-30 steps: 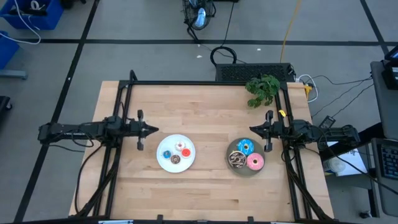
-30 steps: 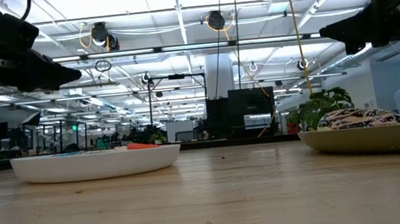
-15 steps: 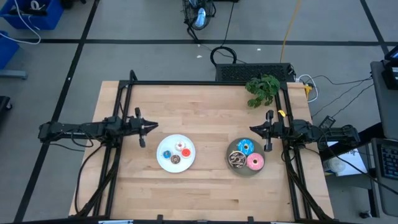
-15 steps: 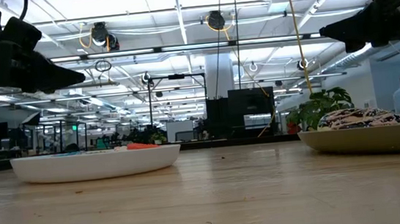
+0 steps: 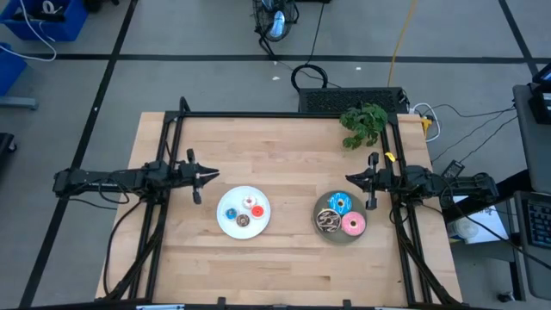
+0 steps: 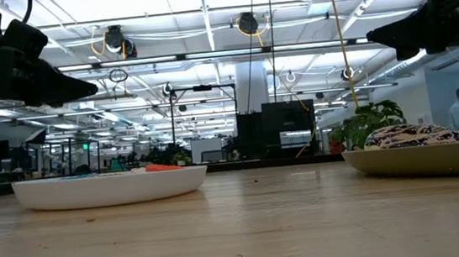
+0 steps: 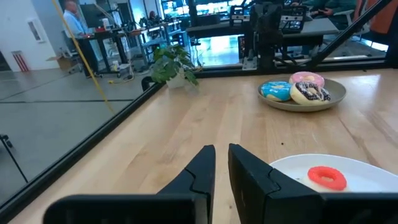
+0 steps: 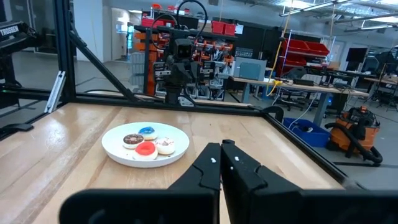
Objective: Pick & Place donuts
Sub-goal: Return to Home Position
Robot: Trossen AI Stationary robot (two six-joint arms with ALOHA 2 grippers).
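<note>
Left gripper (image 5: 213, 176): fingers slightly open, empty, raised just beside white plate (image 5: 229, 226) | right gripper (image 5: 348, 179): closed on nothing, beside grey plate (image 5: 337, 240) | large donuts (image 5: 341, 215) on grey plate, tiny donuts (image 5: 244, 211) on white | homing: you should retract both arms level, high above plate rims, slowly.

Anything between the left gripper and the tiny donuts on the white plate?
Nothing visible. The left gripper hangs above the table just off the white plate, with only bare wood between them. The four tiny donuts lie uncovered on that plate. The right gripper is well clear, beside the grey plate.
</note>
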